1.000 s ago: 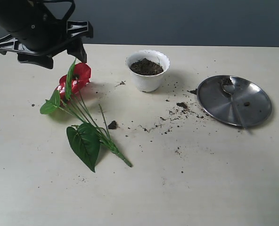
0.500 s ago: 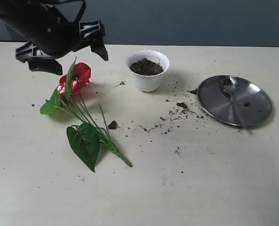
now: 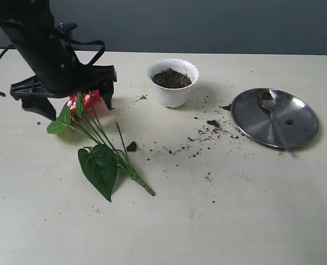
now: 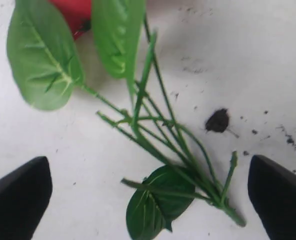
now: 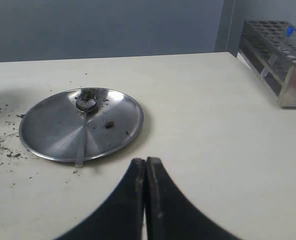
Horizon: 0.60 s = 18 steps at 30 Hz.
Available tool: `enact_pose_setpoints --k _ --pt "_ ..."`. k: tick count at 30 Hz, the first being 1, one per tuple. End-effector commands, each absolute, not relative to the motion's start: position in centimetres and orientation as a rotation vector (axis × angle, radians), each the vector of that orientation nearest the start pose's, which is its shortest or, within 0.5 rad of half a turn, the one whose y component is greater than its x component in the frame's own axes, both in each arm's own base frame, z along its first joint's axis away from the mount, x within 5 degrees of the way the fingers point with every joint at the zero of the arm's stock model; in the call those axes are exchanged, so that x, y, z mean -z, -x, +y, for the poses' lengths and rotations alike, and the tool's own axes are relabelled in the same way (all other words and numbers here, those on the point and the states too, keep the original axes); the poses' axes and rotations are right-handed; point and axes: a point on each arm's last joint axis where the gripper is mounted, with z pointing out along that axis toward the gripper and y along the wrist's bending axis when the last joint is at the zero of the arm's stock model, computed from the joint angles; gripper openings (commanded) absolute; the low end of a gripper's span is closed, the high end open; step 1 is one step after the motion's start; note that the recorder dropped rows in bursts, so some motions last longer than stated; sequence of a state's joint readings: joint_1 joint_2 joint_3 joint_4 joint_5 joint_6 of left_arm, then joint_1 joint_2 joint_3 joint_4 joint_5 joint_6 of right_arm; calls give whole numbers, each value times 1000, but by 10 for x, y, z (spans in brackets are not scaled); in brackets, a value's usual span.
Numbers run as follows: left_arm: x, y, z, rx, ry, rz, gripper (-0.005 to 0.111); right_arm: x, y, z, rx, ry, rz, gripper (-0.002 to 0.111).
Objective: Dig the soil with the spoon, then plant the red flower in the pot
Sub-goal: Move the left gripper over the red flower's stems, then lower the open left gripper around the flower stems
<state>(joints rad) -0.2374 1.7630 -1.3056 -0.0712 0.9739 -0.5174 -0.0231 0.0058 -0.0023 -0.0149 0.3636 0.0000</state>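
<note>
The left end effector (image 3: 61, 105) hangs wide open over the red flower (image 3: 86, 101), which lies on the tabletop (image 3: 207, 221) at nine o'clock. The pot (image 3: 173, 83) of soil (image 3: 172, 78) stands at twelve; the spoon (image 3: 271, 113) rests at three. The right end effector (image 5: 145, 172) is closed, empty.

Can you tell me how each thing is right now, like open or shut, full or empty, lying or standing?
Left hand: open, above the flower.
Right hand: shut, empty.
Flower: lying flat on the table, not planted.
Pot: upright, full of soil.
Spoon: lying on the plate, soil-smudged.
Table: scattered with soil crumbs.
</note>
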Motion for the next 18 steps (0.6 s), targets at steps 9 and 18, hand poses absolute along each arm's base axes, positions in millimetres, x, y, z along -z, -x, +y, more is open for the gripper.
enact_pose_setpoints --k 9,18 --pt "-219 -350 -93 240 586 2908 103 -181 -53 -2 35 -17 1843 0" --pt "-179 -361 -102 290 652 2984 103 -181 -53 -2 35 -17 1843 0"
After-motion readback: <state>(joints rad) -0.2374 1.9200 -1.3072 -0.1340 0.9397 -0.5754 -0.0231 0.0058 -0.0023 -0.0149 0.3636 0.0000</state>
